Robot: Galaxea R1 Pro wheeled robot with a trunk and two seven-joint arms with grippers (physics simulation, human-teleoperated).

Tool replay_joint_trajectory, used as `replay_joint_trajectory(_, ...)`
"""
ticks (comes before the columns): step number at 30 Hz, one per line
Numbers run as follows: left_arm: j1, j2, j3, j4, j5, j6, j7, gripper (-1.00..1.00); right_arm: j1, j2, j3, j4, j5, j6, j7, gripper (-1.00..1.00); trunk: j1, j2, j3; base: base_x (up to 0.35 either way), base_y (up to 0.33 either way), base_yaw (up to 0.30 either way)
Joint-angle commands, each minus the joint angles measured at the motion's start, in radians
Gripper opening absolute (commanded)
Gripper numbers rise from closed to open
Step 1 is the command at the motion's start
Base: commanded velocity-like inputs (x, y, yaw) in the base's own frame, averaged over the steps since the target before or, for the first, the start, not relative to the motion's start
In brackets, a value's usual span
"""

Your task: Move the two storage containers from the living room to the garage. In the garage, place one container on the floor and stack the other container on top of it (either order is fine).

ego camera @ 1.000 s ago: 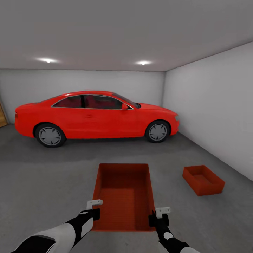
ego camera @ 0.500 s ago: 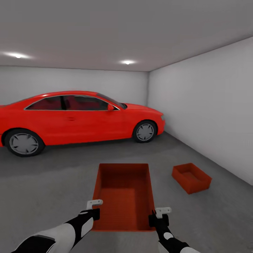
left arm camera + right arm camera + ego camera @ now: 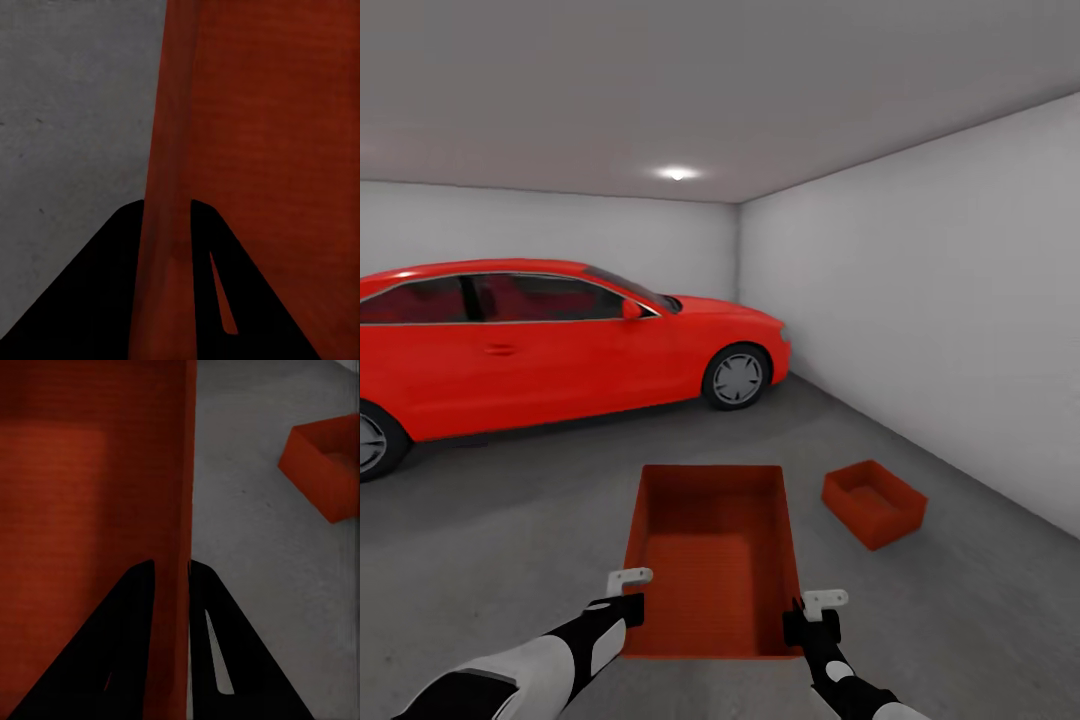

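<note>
I carry one orange-red storage container (image 3: 712,560) in front of me, above the dark grey concrete floor (image 3: 480,540) of the garage. My left gripper (image 3: 632,598) is shut on its left wall (image 3: 169,225), one finger on each side. On the opposite wall (image 3: 180,510) my right gripper (image 3: 808,615) is shut the same way. The second storage container (image 3: 873,503) rests on the floor ahead to the right, near the pale wall; it also appears in the right wrist view (image 3: 326,469).
A red car (image 3: 550,340) is parked across the back left of the garage. The pale grey side wall (image 3: 940,330) runs along the right. Bare concrete lies between me, the car and the resting container.
The whole head view has swung to the right: the car and the resting container have slid left in the picture. The held container and both grippers keep their place in the view.
</note>
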Motion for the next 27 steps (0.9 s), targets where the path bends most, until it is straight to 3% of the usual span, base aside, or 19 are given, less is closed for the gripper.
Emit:
replay_joint_trajectory(1, -0.001, 0.007, 0.047, -0.002, 0.003, 0.000, 0.006, -1.00, -0.001, -0.010, -0.004, 0.001, 0.003, -0.001, -0.011, -1.00, 0.001, -0.001, -0.002, 0.321, 0.179, -0.284)
replay_joint_trajectory(27, -0.001, 0.008, 0.047, -0.002, 0.003, 0.001, 0.006, -1.00, -0.001, -0.012, -0.004, 0.001, 0.003, -0.001, -0.010, -1.00, 0.001, -0.001, -0.002, 0.321, 0.179, -0.284)
